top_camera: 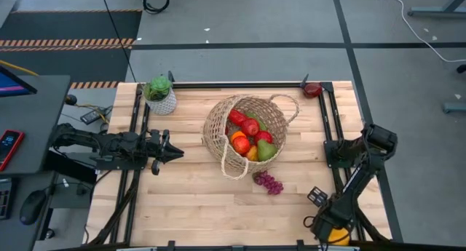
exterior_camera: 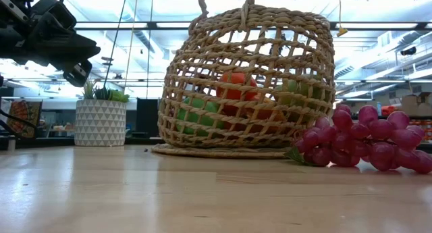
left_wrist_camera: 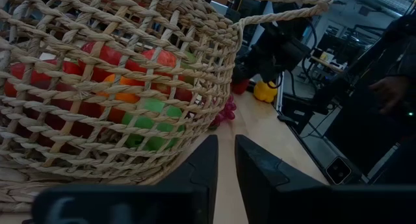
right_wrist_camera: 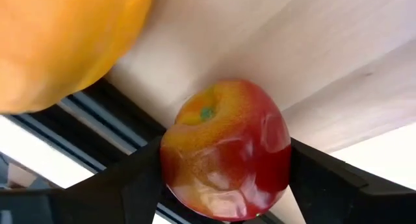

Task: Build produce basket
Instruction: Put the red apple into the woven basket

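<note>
Most fruit sits in the basket [top_camera: 244,134]; grapes [top_camera: 269,182] remain out, left gripper [top_camera: 171,153] shut and empty, my right gripper [right_wrist_camera: 224,178] closing around an apple [right_wrist_camera: 225,149].

Readable text: none in any of the four views.
Red phone [top_camera: 9,145]: screen lit, nothing on it legible (too small to make out).
Monitor [top_camera: 13,82]: coloured screen at the table's left, no words can be read.
Basket [top_camera: 244,134]: no label or brand visible.
</note>
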Available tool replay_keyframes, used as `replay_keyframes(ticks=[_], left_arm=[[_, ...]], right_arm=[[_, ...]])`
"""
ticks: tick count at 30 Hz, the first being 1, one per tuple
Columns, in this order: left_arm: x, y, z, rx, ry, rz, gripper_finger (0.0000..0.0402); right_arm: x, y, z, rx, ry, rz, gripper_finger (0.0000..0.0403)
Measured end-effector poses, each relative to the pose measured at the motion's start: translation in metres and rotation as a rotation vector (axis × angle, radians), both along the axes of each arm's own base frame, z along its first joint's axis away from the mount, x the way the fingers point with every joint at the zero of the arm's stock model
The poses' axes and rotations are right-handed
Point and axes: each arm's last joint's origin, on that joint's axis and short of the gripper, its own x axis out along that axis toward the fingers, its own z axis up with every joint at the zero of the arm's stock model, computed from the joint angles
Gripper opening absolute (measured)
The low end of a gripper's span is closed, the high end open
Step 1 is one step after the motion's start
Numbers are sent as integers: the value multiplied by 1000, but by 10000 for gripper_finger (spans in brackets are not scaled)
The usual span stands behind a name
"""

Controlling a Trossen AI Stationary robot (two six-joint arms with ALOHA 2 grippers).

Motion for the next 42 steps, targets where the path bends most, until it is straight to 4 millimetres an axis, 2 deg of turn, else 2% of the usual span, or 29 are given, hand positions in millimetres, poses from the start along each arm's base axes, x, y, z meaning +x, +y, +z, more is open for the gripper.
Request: replay_keyframes(ticks=[4,9,13,19,30,37,42], left_arm=[[0,0,0,0,0,0,56],[0,0,0,0,0,0,61],[0,0,0,0,0,0,63],[0,0,0,0,0,0,58],[0,0,0,0,0,0,61],[0,0,0,0,0,0,59],[0,0,0,0,0,0,63]], right_arm=[[18,-7,6,-21,-33,-31,290],[44,-19,25,-37,-84,-77,293],[66,-30,49,13,-111,-112,292],[88,-57,93,104,-215,-278,293],[90,-124,189,381,-536,-655,294],[87,-151,240,656,-871,-801,295],[86,-166,269,804,-1092,-919,295]])
